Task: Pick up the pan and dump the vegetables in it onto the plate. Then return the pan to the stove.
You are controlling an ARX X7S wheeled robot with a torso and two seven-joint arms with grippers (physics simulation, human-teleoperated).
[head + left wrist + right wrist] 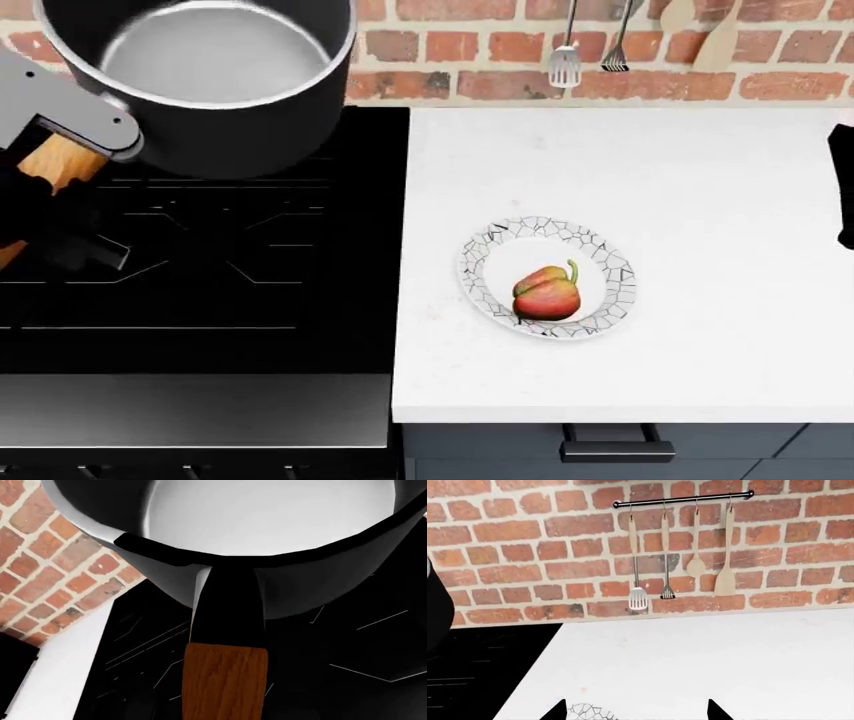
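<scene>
The grey metal pan [214, 80] is empty and hangs over the back left of the black stove [240, 270]. Its wooden handle [60, 160] runs into my left gripper [34, 210], which is shut on it. The left wrist view shows the pan [267, 525] from just behind, with the handle [223, 680] running out at the lower edge and the fingers out of sight. The vegetable, a red-orange bell pepper [545, 292], lies on the white mosaic-rimmed plate [487, 250] on the counter. My right gripper [637, 715] is open, with the plate's rim [587, 712] showing between its fingertips.
A white counter [694, 200] lies to the right of the stove. Several utensils [680, 555] hang from a rail on the brick wall behind it. A dark drawer with a handle [617, 445] sits under the counter's front edge. My right arm [843, 190] shows at the far right.
</scene>
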